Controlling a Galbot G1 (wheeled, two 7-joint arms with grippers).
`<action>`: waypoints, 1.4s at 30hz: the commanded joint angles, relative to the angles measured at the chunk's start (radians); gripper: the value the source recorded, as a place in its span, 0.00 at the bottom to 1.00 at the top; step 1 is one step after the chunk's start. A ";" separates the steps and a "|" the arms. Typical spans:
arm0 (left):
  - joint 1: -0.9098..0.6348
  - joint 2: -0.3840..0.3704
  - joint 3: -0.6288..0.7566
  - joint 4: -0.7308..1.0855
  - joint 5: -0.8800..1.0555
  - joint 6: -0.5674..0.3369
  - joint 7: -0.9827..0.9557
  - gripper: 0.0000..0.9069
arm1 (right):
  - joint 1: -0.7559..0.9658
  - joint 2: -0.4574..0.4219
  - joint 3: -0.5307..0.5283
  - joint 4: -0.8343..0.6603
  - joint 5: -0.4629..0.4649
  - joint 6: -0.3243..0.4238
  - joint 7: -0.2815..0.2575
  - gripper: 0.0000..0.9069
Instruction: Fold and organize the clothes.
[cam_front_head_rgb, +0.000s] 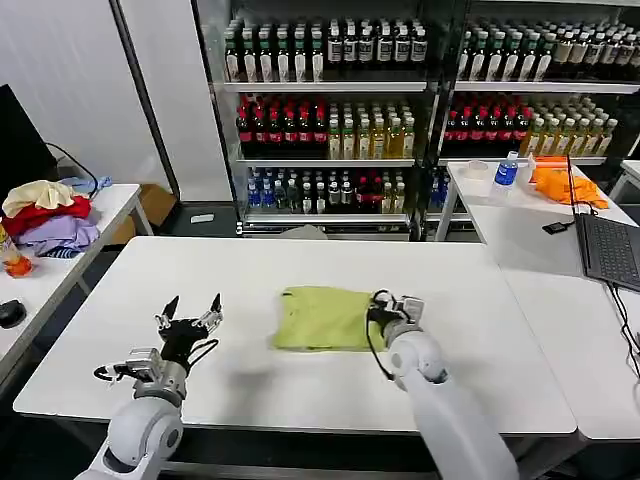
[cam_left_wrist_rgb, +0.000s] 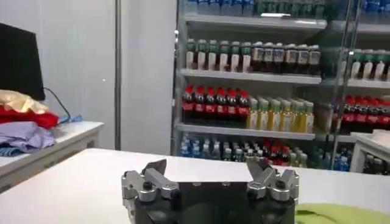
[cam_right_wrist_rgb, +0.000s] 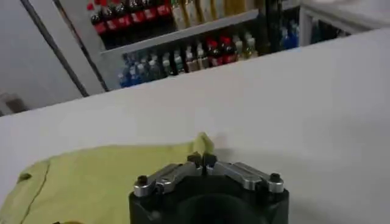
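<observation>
The lime T-shirt (cam_front_head_rgb: 325, 318) lies folded into a rough rectangle at the middle of the white table (cam_front_head_rgb: 250, 270). My right gripper (cam_front_head_rgb: 385, 305) is at the shirt's right edge. In the right wrist view its fingertips (cam_right_wrist_rgb: 203, 159) meet on a raised corner of the T-shirt (cam_right_wrist_rgb: 109, 179), which peaks up just beyond them. My left gripper (cam_front_head_rgb: 190, 308) stands open above the table to the left of the shirt, with nothing between its fingers (cam_left_wrist_rgb: 155, 167). In the left wrist view, a strip of the shirt (cam_left_wrist_rgb: 341, 214) shows beside the left gripper (cam_left_wrist_rgb: 207, 169).
A pile of cream, red and lavender garments (cam_front_head_rgb: 50, 215) sits on the side table at left. On the right table lie an orange cloth (cam_front_head_rgb: 565, 185), a water bottle (cam_front_head_rgb: 506, 170) and a laptop (cam_front_head_rgb: 610, 250). Shelves of bottles (cam_front_head_rgb: 330, 120) stand behind.
</observation>
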 joint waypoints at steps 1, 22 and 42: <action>0.001 -0.003 0.012 -0.003 0.004 0.004 0.004 1.00 | -0.009 -0.150 0.038 0.033 -0.236 0.040 -0.198 1.00; 0.068 -0.001 0.026 -0.095 0.048 -0.002 0.078 1.00 | -0.566 -0.172 0.275 0.543 -0.452 0.373 -0.205 1.00; 0.108 -0.004 0.021 -0.140 0.045 0.016 0.087 1.00 | -0.607 -0.153 0.282 0.589 -0.476 0.348 -0.178 1.00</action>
